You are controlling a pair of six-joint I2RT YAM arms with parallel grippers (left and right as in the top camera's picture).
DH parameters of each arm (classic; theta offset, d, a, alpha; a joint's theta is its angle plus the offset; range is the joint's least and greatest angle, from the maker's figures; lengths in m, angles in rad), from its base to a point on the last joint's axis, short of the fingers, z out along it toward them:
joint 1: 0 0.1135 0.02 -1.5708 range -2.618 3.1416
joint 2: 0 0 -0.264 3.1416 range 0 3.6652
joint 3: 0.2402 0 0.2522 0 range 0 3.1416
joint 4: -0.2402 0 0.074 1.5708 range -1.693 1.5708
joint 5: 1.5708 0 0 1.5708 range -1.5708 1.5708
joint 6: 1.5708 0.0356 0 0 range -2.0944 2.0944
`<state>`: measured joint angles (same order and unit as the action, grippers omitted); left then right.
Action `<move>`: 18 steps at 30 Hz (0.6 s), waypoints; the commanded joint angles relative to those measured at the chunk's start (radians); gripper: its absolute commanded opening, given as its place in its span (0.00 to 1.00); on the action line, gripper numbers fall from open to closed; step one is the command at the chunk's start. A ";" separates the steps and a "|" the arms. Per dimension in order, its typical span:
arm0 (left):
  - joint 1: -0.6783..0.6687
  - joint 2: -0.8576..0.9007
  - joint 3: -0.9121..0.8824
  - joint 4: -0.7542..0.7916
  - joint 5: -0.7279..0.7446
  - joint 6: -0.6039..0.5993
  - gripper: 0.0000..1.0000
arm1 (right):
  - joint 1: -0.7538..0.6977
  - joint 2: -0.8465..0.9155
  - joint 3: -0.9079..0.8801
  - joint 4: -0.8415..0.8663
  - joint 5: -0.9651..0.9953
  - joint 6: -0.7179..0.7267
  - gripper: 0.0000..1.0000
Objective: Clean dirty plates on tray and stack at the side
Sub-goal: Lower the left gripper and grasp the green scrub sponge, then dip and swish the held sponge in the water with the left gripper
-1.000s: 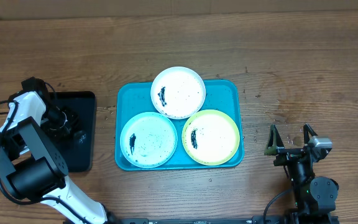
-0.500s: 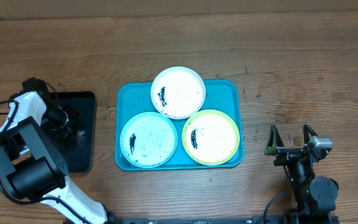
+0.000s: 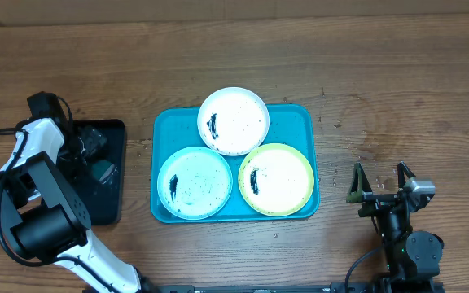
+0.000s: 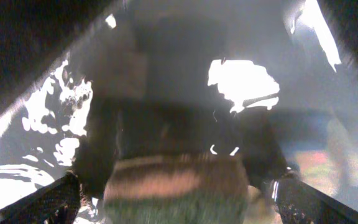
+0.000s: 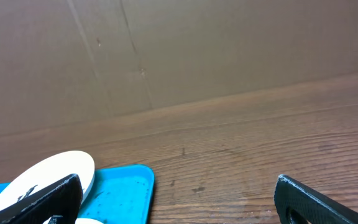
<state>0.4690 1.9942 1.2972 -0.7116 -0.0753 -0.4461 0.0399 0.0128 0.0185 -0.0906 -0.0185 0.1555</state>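
Overhead: my left gripper (image 3: 92, 150) has just gone from narrow to wide over the black tray (image 3: 108, 207), just beside the sponge (image 3: 102, 171). The three plates (image 3: 194, 182) lie smeared on the tray (image 3: 300, 118). My right gripper (image 3: 379, 182) stands wide, well apart on the right.

Left wrist: blurred, but the sponge lies between my spread fingers, ungripped.

Right wrist: nothing has moved.

I judge that cleaning hasn't begun and the sponge must be grabbed first.
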 commanded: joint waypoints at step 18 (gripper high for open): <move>0.008 0.063 -0.032 -0.010 -0.018 0.001 1.00 | -0.002 -0.010 -0.010 0.006 0.006 -0.007 1.00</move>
<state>0.4706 1.9984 1.2980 -0.6956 -0.0986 -0.4427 0.0399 0.0128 0.0185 -0.0906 -0.0189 0.1558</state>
